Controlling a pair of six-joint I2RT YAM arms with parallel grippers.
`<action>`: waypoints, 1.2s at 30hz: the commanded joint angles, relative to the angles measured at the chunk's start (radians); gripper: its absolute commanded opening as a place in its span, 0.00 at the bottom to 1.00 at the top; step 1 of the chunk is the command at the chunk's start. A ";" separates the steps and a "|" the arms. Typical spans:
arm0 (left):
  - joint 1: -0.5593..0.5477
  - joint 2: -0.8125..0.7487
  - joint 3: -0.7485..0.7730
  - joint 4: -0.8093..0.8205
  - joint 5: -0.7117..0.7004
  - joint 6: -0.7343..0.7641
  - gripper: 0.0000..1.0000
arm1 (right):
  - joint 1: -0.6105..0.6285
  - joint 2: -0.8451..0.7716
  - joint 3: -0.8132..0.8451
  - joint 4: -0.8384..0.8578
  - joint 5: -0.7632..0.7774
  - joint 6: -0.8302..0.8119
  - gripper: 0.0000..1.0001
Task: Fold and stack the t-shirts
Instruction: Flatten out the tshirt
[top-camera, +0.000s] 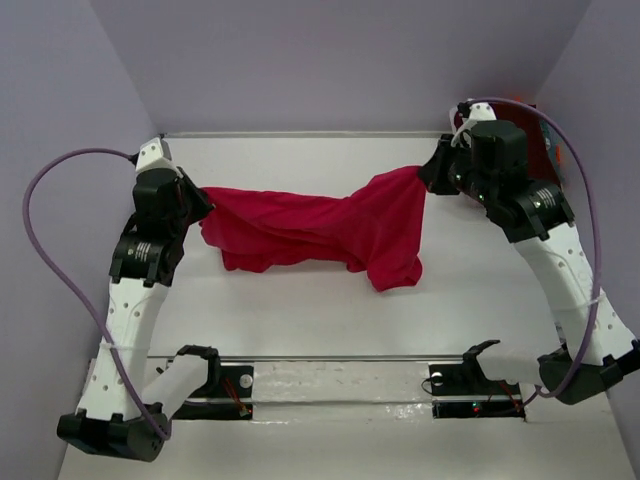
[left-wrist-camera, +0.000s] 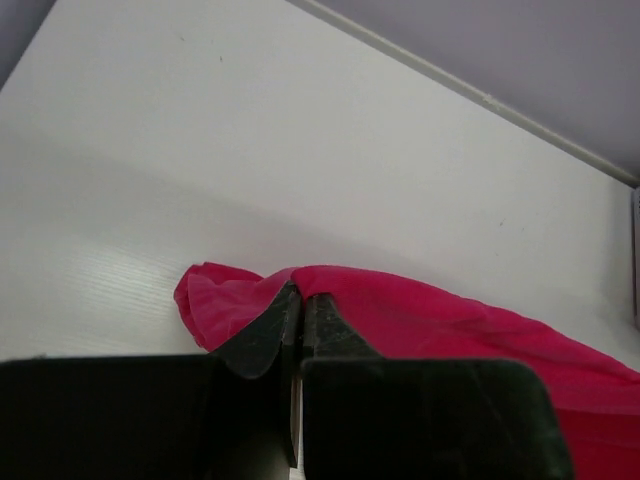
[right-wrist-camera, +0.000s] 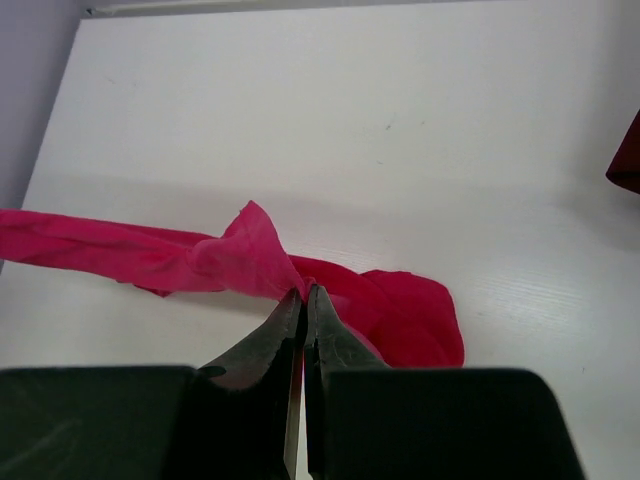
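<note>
Your bright crimson-pink cloth t-shirt (top-camera: 320, 225) spans the middle of the frame, left to right.
You have the left gripper (left-wrist-camera: 300, 298) and right gripper (right-wrist-camera: 304, 293) each clamped on one end (middle drooping over the white table (top-camera: 300, 300)).

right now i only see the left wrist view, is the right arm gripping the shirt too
Observer: Yes, the right fingers are shut on the far end of the pink shirt.
Operator: is it spread flat
Observer: No. From above it is a bunched band, and a longer fold droops at its right part.
Operator: any other shirt around
Observer: A corner of maroon cloth shows at the right edge of the right wrist view.
</note>
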 joint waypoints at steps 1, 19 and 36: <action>-0.006 -0.106 0.015 0.018 -0.089 0.079 0.06 | 0.009 -0.076 0.061 0.026 -0.022 -0.036 0.07; -0.006 -0.312 0.130 0.068 -0.100 0.128 0.06 | 0.009 -0.191 0.305 0.032 -0.128 -0.082 0.07; -0.006 -0.344 0.226 0.124 -0.076 0.137 0.06 | 0.009 -0.229 0.466 0.043 -0.174 -0.120 0.07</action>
